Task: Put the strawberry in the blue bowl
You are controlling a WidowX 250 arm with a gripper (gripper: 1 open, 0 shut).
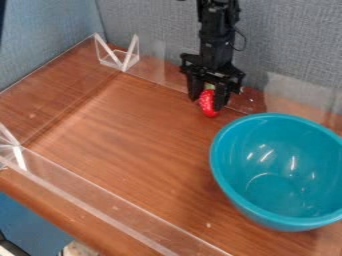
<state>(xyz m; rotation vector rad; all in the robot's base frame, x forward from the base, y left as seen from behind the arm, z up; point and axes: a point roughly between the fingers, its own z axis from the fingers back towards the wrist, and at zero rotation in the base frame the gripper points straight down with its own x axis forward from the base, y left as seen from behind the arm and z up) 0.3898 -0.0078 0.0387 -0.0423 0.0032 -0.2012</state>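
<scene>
The strawberry (pixel 209 102), small and bright red, lies on the wooden table at the back, just left of the blue bowl's far rim. My gripper (pixel 210 95) points straight down over it. One black finger stands on each side of the fruit (pixel 193 86), and the jaws are closed on it. The strawberry rests on the wood and is not lifted. The blue bowl (pixel 278 168), large, glossy and teal, sits empty at the front right.
The wooden table (pixel 107 130) is ringed by low clear acrylic walls (pixel 118 52). A grey-blue fabric backdrop rises behind the arm. The bowl's rim lies close to the gripper.
</scene>
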